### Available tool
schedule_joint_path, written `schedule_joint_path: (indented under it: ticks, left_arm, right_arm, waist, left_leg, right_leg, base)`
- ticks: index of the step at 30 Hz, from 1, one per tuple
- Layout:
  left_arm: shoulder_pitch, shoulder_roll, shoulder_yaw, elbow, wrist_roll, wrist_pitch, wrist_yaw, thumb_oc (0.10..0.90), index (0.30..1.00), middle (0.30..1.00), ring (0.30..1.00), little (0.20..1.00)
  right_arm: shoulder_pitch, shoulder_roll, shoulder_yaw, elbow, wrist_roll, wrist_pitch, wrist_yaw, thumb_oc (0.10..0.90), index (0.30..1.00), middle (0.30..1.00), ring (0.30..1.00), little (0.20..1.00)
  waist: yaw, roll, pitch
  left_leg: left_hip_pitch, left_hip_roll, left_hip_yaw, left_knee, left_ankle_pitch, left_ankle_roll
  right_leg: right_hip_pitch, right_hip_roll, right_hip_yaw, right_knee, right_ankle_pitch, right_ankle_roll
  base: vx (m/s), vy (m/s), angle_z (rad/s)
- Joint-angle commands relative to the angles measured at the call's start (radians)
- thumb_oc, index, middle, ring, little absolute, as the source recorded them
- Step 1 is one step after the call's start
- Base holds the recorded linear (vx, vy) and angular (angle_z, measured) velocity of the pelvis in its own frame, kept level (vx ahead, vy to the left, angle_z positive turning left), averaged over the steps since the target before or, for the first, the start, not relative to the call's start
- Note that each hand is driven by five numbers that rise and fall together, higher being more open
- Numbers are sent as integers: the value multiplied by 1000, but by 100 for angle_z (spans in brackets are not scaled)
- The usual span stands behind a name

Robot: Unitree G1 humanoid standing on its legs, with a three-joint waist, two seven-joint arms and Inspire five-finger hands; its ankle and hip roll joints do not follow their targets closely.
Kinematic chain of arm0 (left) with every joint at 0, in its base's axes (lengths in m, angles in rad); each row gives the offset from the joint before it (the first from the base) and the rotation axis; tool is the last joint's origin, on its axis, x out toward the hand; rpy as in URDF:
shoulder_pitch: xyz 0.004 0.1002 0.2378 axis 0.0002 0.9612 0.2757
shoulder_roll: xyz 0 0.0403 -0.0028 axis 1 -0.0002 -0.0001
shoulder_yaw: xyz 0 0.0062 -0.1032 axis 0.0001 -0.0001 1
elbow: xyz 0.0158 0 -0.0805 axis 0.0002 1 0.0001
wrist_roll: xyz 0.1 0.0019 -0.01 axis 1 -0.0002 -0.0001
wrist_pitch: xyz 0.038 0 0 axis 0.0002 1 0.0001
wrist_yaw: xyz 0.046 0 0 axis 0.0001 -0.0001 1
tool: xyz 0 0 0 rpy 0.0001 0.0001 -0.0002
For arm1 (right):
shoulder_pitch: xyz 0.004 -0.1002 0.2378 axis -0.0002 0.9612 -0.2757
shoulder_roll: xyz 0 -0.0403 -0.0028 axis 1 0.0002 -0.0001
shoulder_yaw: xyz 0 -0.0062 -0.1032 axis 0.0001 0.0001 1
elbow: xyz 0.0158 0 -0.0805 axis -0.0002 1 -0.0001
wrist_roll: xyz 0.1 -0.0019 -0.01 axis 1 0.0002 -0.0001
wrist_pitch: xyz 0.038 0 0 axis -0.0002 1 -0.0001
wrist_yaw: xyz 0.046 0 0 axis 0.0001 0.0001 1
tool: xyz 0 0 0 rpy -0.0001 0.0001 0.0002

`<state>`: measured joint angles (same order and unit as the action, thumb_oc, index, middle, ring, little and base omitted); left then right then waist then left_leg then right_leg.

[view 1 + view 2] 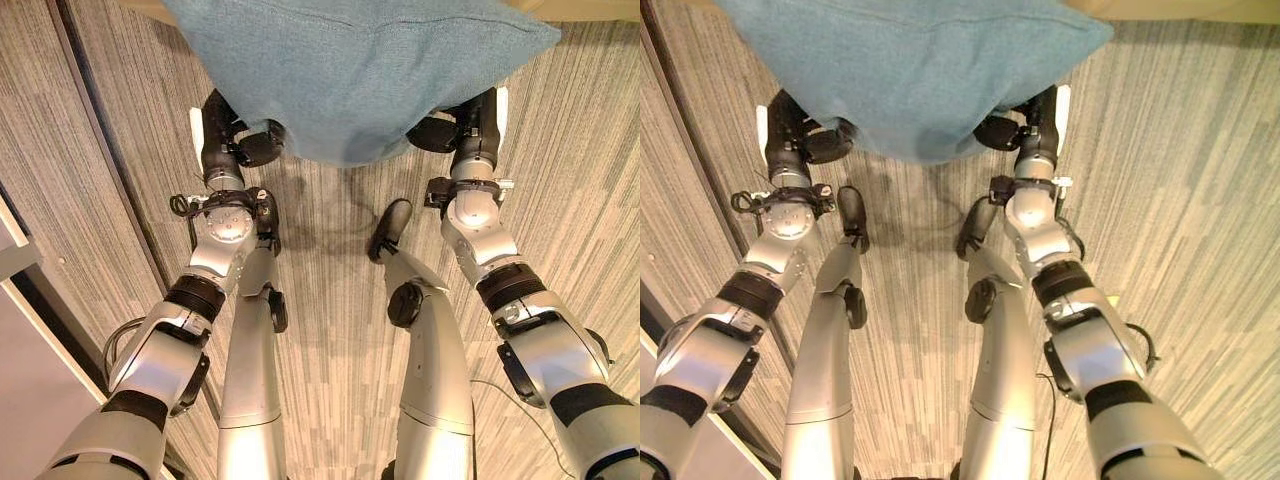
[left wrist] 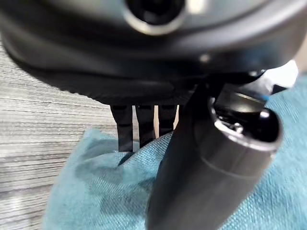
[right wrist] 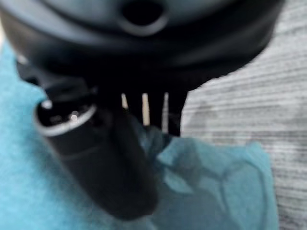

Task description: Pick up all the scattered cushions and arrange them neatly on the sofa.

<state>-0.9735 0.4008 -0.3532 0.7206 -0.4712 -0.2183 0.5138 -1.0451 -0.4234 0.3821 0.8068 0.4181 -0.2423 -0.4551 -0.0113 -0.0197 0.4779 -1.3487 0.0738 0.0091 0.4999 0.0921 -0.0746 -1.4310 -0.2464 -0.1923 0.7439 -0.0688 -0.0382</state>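
2 hands are carrying 1 teal cushion (image 1: 350, 70) clear of the striped carpet (image 1: 560, 180), and the main risk from here, as I judge it, is a drop. Both holds are sitting at the cushion's lower corners, so the bulk is hanging free between them; if either pinch is slackening or the arms are spreading apart, the soft fabric could be sliding out and the cushion falling to the floor.

The left hand (image 1: 235, 140) is grasping the cushion's lower left corner: in its wrist view the thumb (image 2: 201, 163) is pressing on the cloth while the fingers (image 2: 139, 127) are reaching down behind the edge. The right hand (image 1: 470, 125) is gripping the lower right corner in the same way, thumb (image 3: 103, 158) on top and fingers (image 3: 153, 115) tucked behind a bunched fold.

A second risk is a crooked placement, since the cushion is blocking much of the head cameras' forward sight.

The cushion is looking plump and soft, covered in a plain woven teal cloth, its lower edge sagging in a curve between the hands and creasing where they are pinching it.
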Motion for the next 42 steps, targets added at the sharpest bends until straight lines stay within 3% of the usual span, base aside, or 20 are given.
schedule_joint_path:
  ticks: [1,9,17,18,19,20,23,25,28,33,38,39,42]
  left_arm:
    - [62,-74,-3,-231,62,-178,-28,400,300,300,300,300]
    - [246,-111,47,-379,65,-188,-78,400,300,300,300,300]
    - [474,-148,39,-553,74,-207,-143,400,300,300,300,300]
    - [534,-131,24,-592,91,-209,-157,400,300,300,300,300]
    - [535,-131,23,-593,91,-209,-157,400,300,300,300,300]
    - [588,-114,21,-630,101,-214,-171,400,300,300,300,300]
    - [634,-108,15,-644,85,-215,-186,400,300,300,300,300]
    - [699,-90,14,-669,72,-214,-210,400,300,300,300,300]
    - [744,-77,12,-667,66,-211,-230,400,300,300,300,300]
    - [870,-57,33,-676,26,-173,-301,400,300,300,300,300]
    - [883,-57,34,-677,27,-168,-305,400,300,300,300,300]
    - [922,-61,37,-665,24,-148,-332,400,300,300,300,300]
    - [932,-69,29,-660,11,-136,-352,400,300,300,300,300]
  right_arm:
    - [79,121,65,-247,-40,-150,82,400,300,300,300,300]
    - [273,117,-41,-428,-87,-172,75,400,300,300,300,300]
    - [550,142,-110,-671,-154,-202,97,400,300,300,300,300]
    - [621,139,-121,-729,-157,-203,111,400,300,300,300,300]
    - [623,139,-121,-730,-157,-202,111,400,300,300,300,300]
    - [681,132,-134,-781,-157,-207,128,400,300,300,300,300]
    - [737,120,-141,-819,-162,-201,143,400,300,300,300,300]
    - [808,101,-151,-860,-179,-189,161,400,300,300,300,300]
    - [865,89,-158,-864,-194,-175,174,400,300,300,300,300]
    - [1002,62,-202,-875,-251,-113,209,400,300,300,300,300]
    - [1013,61,-206,-879,-261,-108,209,400,300,300,300,300]
    - [1073,59,-229,-890,-262,-99,229,400,300,300,300,300]
    - [1095,44,-234,-885,-257,-98,243,400,300,300,300,300]
  waist:
    - [-2,35,-260]
    - [-5,34,-289]
    - [-10,25,-321]
    - [-13,18,-329]
    - [-13,18,-328]
    - [-12,11,-344]
    - [-13,6,-346]
    - [-12,-3,-357]
    - [-10,-6,-376]
    - [-15,-5,-469]
    - [-14,-4,-474]
    - [-28,-1,-480]
    - [-36,-9,-458]
  left_leg:
    - [-73,-45,-33,101,-169,51]
    - [106,-41,-32,-17,-156,41]
    - [389,-51,-38,-173,-148,21]
    - [462,-59,-38,-210,-115,24]
    - [466,-59,-38,-214,-113,24]
    - [552,-62,-39,-245,-117,21]
    - [650,-60,-37,-273,-121,21]
    - [791,-57,-29,-315,-128,19]
    - [921,-50,-17,-362,-129,15]
    - [1228,-26,38,-527,-103,-3]
    - [1254,-24,41,-539,-102,-6]
    - [1308,4,47,-523,-115,-21]
    - [1290,23,46,-429,-142,-22]
  right_leg:
    - [37,46,13,-105,-4,120]
    - [207,45,-8,-196,8,125]
    - [467,40,-35,-352,36,141]
    - [540,38,-51,-407,72,133]
    - [545,38,-52,-410,73,133]
    - [630,41,-62,-449,75,136]
    - [723,45,-67,-483,78,138]
    - [869,56,-76,-538,76,140]
    - [1000,71,-84,-593,74,144]
    - [1298,132,-84,-746,69,152]
    - [1317,141,-82,-752,65,151]
    - [1379,175,-63,-751,32,131]
    - [1405,198,-42,-763,23,111]
  base:
    - [0,0,0]
    - [-10,6,3]
    - [-6,-7,0]
    - [-68,8,-9]
    - [-50,-4,-6]
    - [0,0,0]
    - [47,-13,-2]
    - [123,-29,-4]
    - [156,-22,-6]
    - [249,-42,-12]
    - [52,-59,-12]
    - [108,-277,-2]
    - [36,-217,3]
